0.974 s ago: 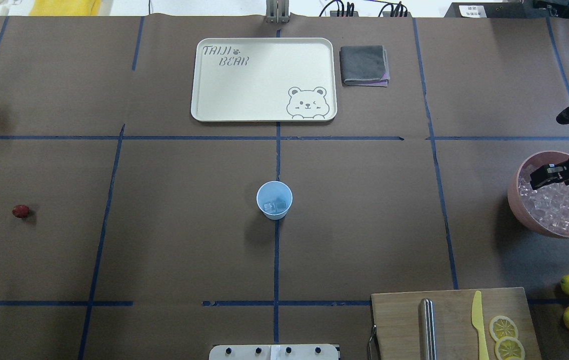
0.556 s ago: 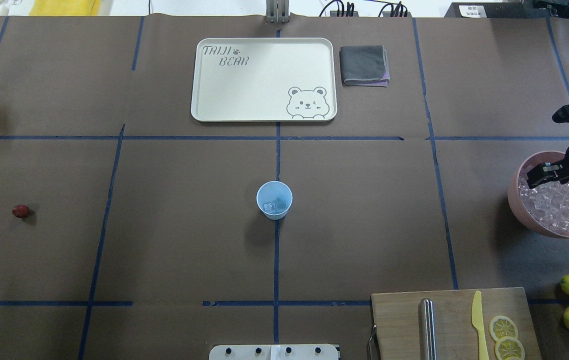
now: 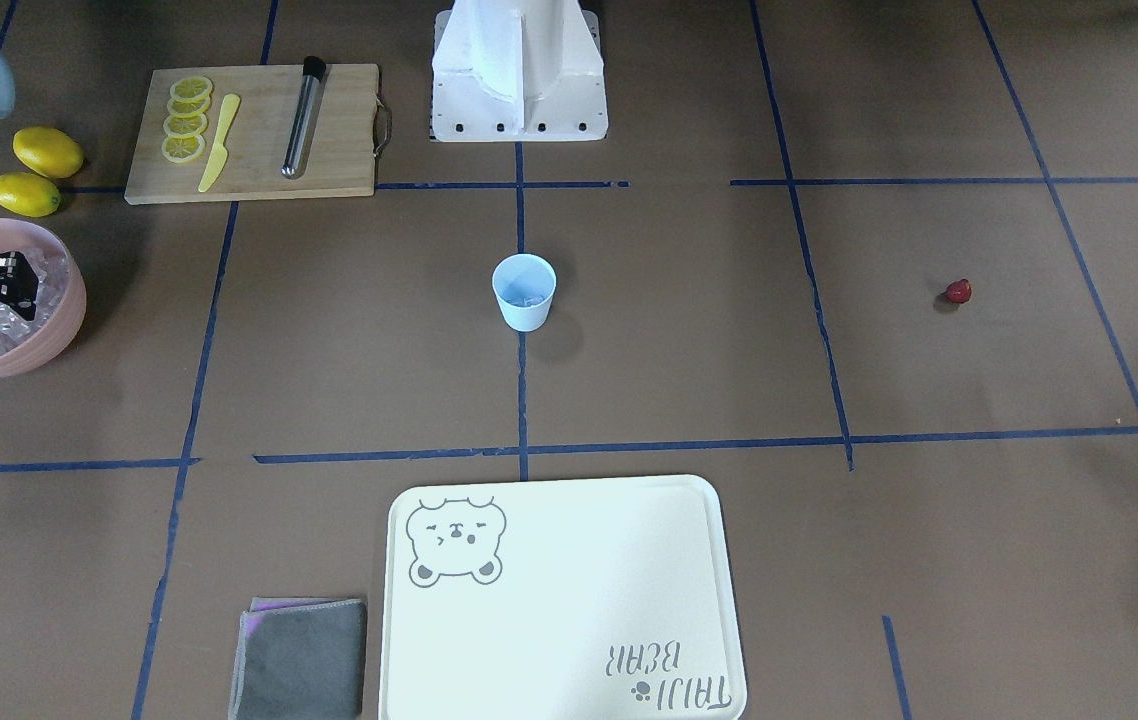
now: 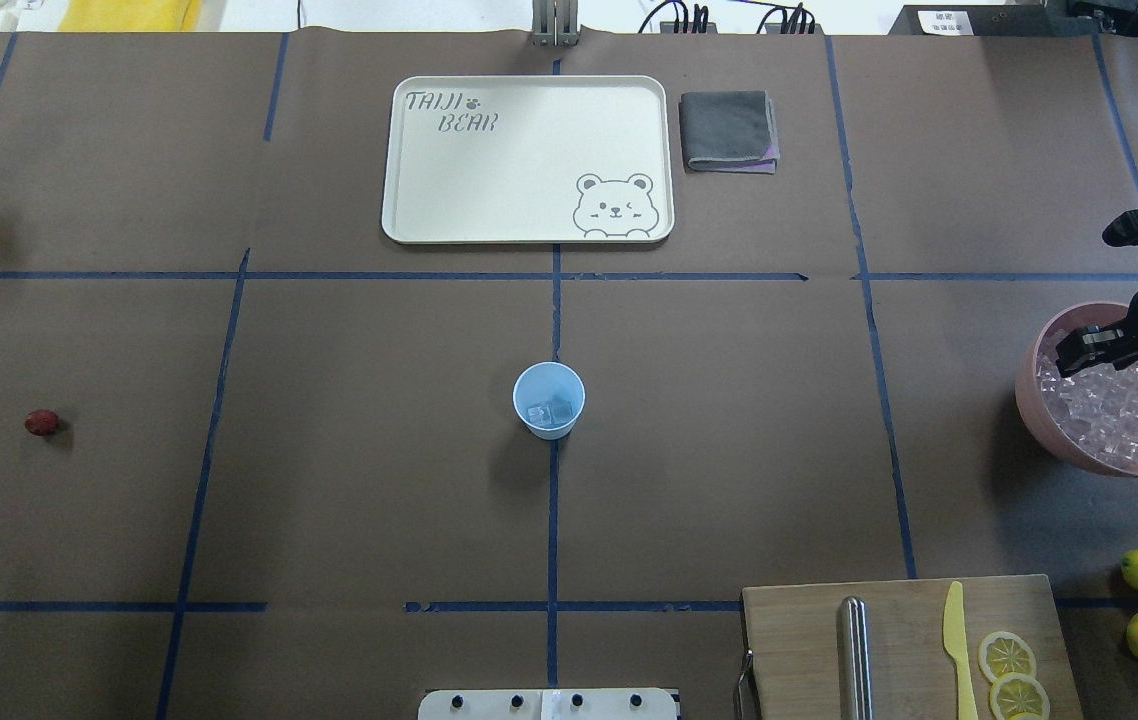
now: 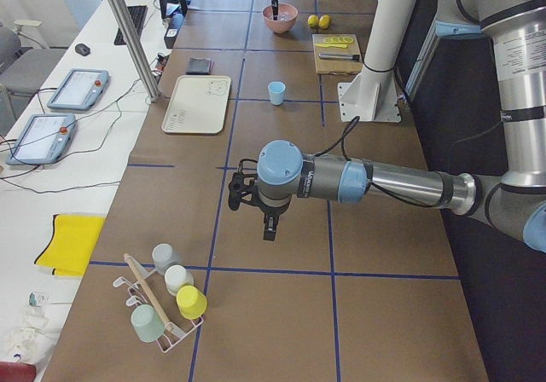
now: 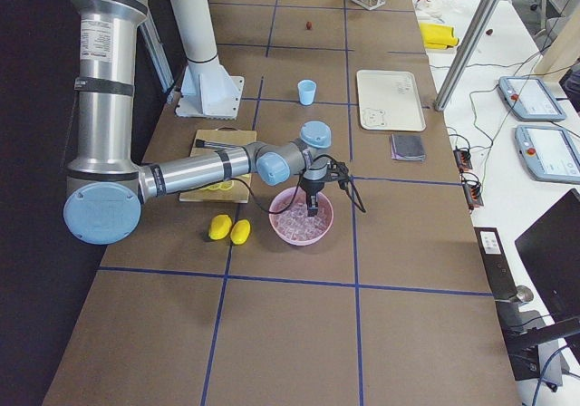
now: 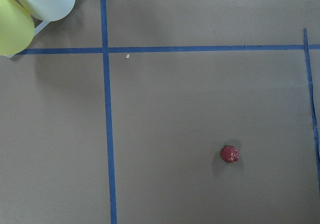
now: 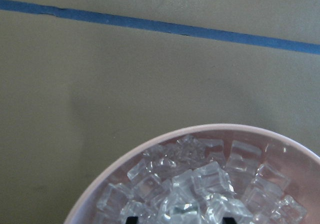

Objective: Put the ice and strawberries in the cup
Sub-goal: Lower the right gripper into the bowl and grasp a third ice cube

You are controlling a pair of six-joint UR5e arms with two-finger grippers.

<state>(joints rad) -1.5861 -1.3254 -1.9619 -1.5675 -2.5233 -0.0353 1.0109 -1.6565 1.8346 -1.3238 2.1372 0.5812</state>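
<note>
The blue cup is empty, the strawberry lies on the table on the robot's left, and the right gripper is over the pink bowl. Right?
The cup is not empty: the overhead view shows ice cubes in it. The strawberry on the robot's left and the right gripper over the pink bowl are as stated.

The left arm [image 5: 401, 184] and right arm [image 6: 190, 172] are silver tubes with pale blue joint caps [image 5: 280, 162]. The right claw [image 4: 1077, 350] is black, and the shared post [image 3: 519, 60] is white.
</note>
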